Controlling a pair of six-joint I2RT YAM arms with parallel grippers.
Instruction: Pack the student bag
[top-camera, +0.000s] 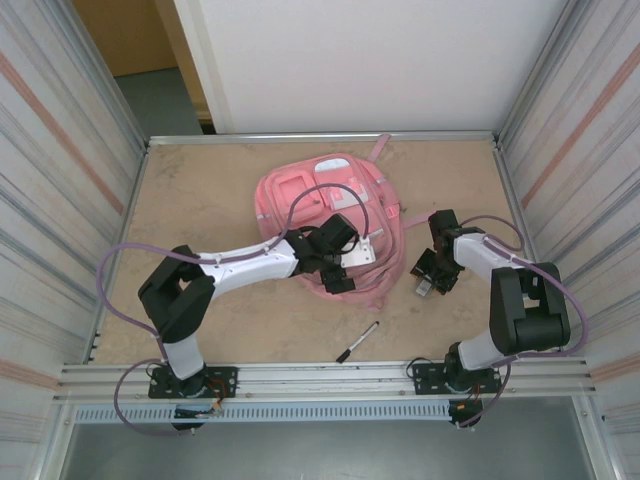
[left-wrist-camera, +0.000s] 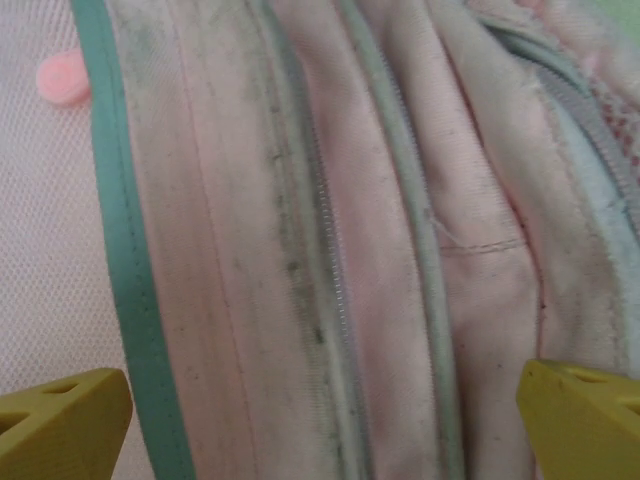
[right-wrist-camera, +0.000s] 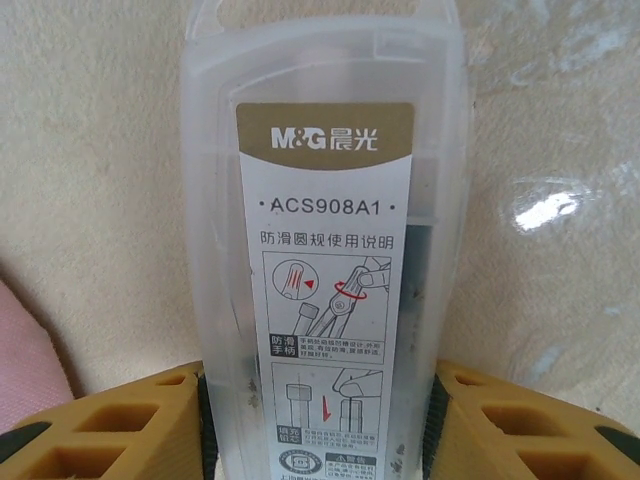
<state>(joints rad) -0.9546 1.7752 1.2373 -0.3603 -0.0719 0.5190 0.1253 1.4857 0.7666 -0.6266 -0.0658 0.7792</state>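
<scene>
Right gripper (right-wrist-camera: 320, 405) points straight down at the table (top-camera: 200, 200), with its yellow fingers (right-wrist-camera: 130, 425) on either side of a clear plastic case (right-wrist-camera: 320, 150). The dark inner pads lie against both long sides of the case, pinching it. The case lies flat on the tabletop and carries a printed label with diagrams. From above, this gripper (top-camera: 428, 283) sits just beside the right edge of the student bag (top-camera: 320, 200). Its arm rises from the near-right base to a raised elbow, then folds back leftward, so the wrist hangs down over the case. The left arm bends at a dark elbow close to its base and stretches its white forearm to the right. That puts the left gripper (top-camera: 335, 265) over the near, right part of the bag. Its wrist camera shows the left gripper (left-wrist-camera: 320, 430) spread wide — one yellow fingertip (left-wrist-camera: 60, 420) in each lower corner, holding nothing, with the bag's pink fabric (left-wrist-camera: 300, 200) close beneath. Zip lines, a teal trim strip (left-wrist-camera: 125, 250) and a small pink button (left-wrist-camera: 62, 78) are all visible there. The bag lies flat near the middle of the table, toward the far side. A pen (top-camera: 357, 341) lies on the table nearer the bases — apart from both grippers.
</scene>
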